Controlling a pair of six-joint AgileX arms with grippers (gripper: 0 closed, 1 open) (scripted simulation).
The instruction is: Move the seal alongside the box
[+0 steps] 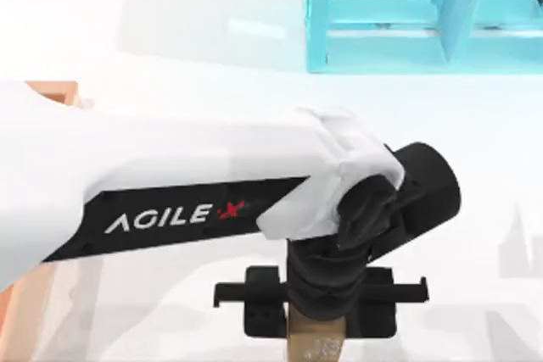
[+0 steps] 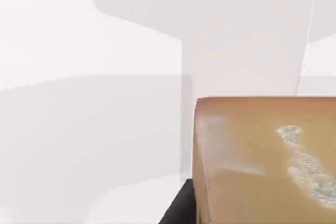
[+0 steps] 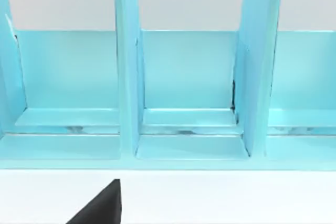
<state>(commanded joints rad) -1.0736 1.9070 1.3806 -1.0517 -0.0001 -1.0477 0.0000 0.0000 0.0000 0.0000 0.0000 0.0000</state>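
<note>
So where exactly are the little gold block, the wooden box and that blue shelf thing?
seal (image 2: 262, 161): left wrist view, on its broad tan face beside the pale marks.
box (image 1: 53, 91): top view, on its corner at the table's left.
turquoise frame (image 3: 126, 77): right wrist view, on an upright divider.

Left arm (image 1: 170, 184) stretched across from the table's left, left gripper (image 1: 316, 328) pointing down, jaws clamped

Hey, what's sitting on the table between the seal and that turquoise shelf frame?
In the top view, my left arm's gripper and wrist lie over that stretch between the seal and the turquoise frame; otherwise bare white table.
</note>
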